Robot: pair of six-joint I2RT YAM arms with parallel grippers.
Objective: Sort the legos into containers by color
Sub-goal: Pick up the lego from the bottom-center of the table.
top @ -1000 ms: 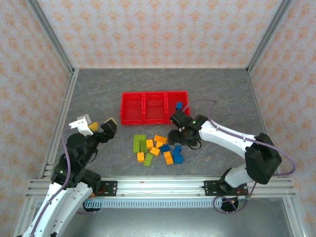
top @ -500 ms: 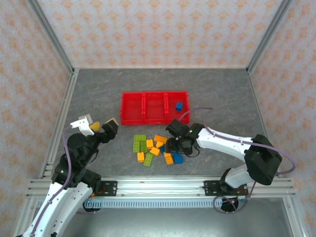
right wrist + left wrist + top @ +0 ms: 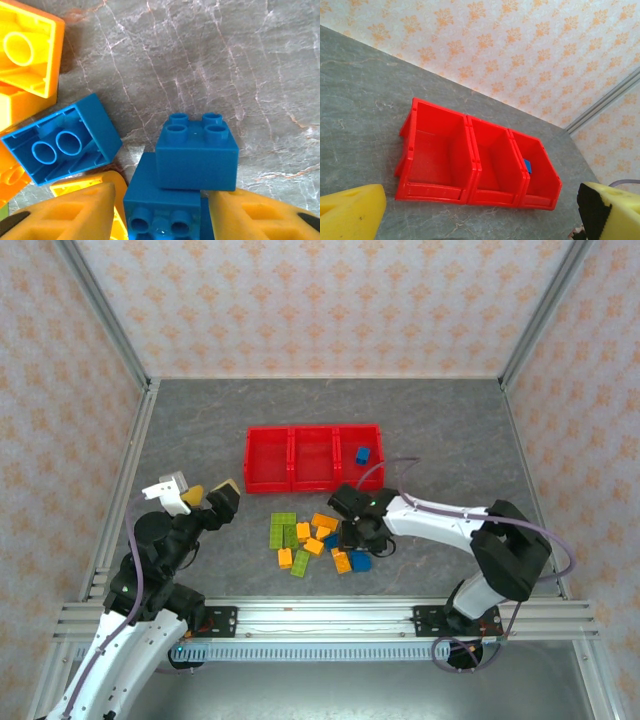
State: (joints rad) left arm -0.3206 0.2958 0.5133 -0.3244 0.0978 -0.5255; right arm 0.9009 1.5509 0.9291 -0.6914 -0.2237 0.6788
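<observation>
The right tool [image 3: 350, 537] is hanging low over the legos [image 3: 305, 538], which are lying scattered on the surface [image 3: 200, 430] just in front of the red tray [image 3: 270, 483]. Its wrist camera is giving the close detail. The yellow fingers [image 3: 75, 212] are standing apart on either side of a lower blue brick [image 3: 160, 210], with a four-stud blue brick [image 3: 196, 157] sitting against its far edge. Contact cannot be told. The left tool [image 3: 207, 496] is hovering spread and empty. Its camera is looking into the tray's three compartments, where a lone blue lego [image 3: 527, 166] is lying in the right one.
</observation>
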